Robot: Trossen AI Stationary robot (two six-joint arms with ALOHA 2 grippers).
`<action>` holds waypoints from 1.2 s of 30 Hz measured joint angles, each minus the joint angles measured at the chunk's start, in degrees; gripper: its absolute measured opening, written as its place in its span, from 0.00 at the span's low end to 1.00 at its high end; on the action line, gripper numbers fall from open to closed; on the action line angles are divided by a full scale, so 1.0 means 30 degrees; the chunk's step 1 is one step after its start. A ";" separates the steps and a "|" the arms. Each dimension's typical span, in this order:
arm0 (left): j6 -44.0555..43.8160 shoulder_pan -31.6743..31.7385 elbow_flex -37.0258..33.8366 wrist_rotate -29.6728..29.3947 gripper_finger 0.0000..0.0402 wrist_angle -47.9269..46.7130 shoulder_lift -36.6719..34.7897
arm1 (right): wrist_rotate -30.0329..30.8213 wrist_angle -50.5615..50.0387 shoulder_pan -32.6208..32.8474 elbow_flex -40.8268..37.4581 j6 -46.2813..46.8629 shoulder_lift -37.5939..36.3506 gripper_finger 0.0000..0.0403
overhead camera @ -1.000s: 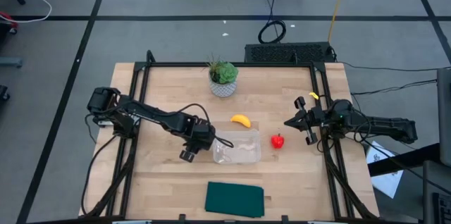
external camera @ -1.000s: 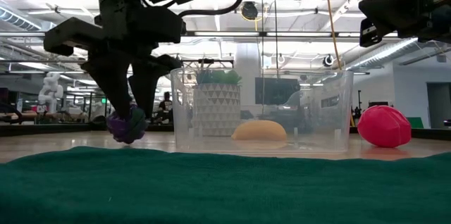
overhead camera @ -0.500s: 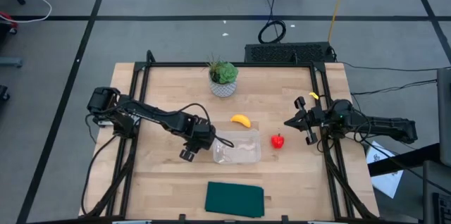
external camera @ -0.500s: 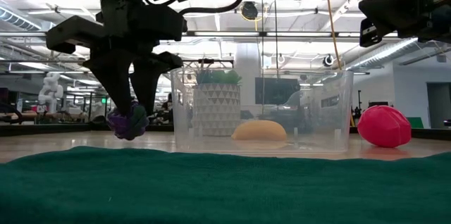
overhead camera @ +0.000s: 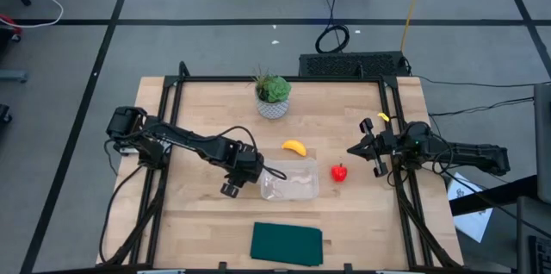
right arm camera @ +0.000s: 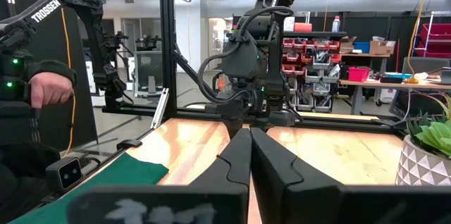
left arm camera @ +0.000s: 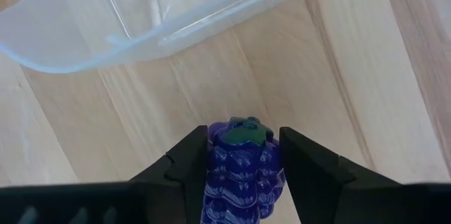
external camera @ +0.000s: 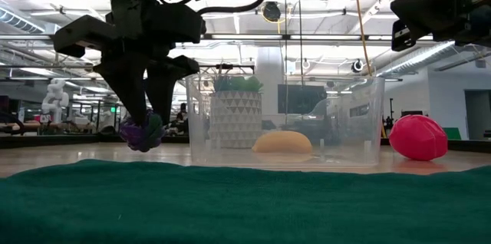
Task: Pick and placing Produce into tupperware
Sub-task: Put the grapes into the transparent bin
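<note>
purple grapes (left arm camera: 242, 168) clamped in the left gripper (left arm camera: 243, 155) beside the clear tupperware (overhead camera: 289, 180); right gripper (right arm camera: 249, 155) pressed closed, empty

The banana (overhead camera: 294, 146) was yellow, the fruit (overhead camera: 339, 172) red, and the grapes (left arm camera: 242, 170) purple with a green cap. The tupperware (overhead camera: 290, 181) was clear. The cloth (overhead camera: 287, 244) was dark green, the pot (overhead camera: 273, 107) white with a triangle pattern, the desk (overhead camera: 198, 231) pale wood.
</note>
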 joint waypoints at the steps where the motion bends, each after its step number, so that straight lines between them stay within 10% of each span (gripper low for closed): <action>1: -0.0002 0.0000 -0.0054 0.0086 0.40 0.0049 0.0000 | 0.0000 0.0000 0.0007 0.0002 0.0000 0.0001 0.00; 36: -0.0533 -0.0005 -0.1066 0.0507 0.56 0.1356 0.0007 | 0.0000 0.0000 0.0000 0.0004 0.0000 -0.0002 0.00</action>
